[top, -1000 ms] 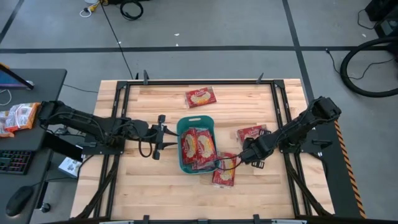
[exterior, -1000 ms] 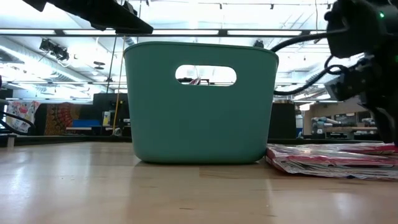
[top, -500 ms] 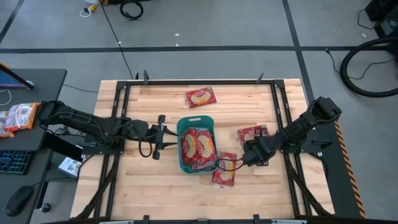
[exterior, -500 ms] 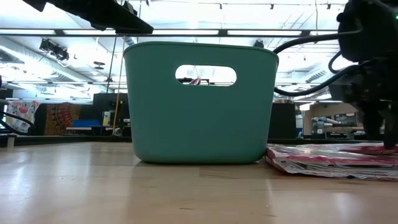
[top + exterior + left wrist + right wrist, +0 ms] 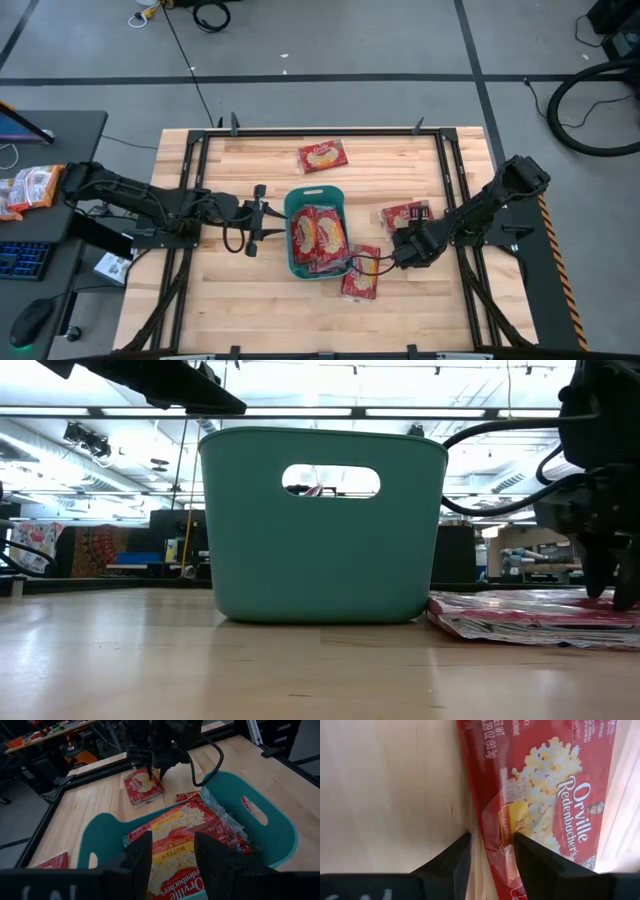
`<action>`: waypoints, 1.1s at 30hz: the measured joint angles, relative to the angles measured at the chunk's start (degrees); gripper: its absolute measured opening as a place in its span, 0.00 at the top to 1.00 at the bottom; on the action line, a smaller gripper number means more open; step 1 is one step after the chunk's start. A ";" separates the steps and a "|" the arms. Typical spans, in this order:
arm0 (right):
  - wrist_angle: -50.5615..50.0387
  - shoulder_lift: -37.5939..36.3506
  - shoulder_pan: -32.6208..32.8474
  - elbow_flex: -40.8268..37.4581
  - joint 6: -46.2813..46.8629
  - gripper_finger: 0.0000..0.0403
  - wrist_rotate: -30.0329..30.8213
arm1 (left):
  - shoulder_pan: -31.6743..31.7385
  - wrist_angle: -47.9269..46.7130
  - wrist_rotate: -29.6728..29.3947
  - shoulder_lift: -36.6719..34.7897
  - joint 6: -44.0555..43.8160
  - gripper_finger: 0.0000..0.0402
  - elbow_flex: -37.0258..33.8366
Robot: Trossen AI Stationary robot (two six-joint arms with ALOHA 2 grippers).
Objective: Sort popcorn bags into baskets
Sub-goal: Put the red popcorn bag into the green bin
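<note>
Teal basket [image 5: 315,232] sits mid-desk [image 5: 220,300], handle slot visible in the rim in the low view [image 5: 323,525], and holds a stack of red popcorn bags [image 5: 318,236]; in the left wrist view the top bag [image 5: 185,845] lies label up, reading butter, filling most of the bin [image 5: 272,832]. Three more bags are out on the wood: one bag near the far edge [image 5: 322,156], well apart from the basket; one bag to the right of the basket [image 5: 402,214]; one bag just beside the basket's near right corner [image 5: 362,273], lying flat, seen in the low view as a thin red packet [image 5: 530,618] next to the basket wall. Right gripper [image 5: 378,262] is down low over the bag to the right of the basket, fingers spread a little and pointing down at it; the right wrist view shows the two dark fingers [image 5: 455,857] straddling the bag's long edge [image 5: 545,800], one finger over bare wood and one over the red wrapper, not closed on it. Cannot tell if the tips touch the packet. Low view shows the same gripper [image 5: 610,575] hanging above the bag's far end. Left gripper [image 5: 256,219] waits just beside the basket's left wall, above desk level, fingers parted with nothing between them; its fingers [image 5: 137,862] frame the basket's contents in the left wrist view. More red packets lie on a side table [image 5: 30,187] left of the desk.
</note>
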 joint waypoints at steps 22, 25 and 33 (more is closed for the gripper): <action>-2.97 0.33 1.99 6.77 3.83 0.99 6.21 | -0.01 0.00 0.00 0.00 0.00 0.63 0.00; -6.26 0.33 2.19 10.33 3.91 0.99 7.99 | 0.00 0.01 0.00 0.00 -0.01 0.63 0.00; -11.89 0.31 2.19 17.72 2.77 0.99 12.16 | -0.01 0.01 0.00 0.00 -0.01 0.63 0.00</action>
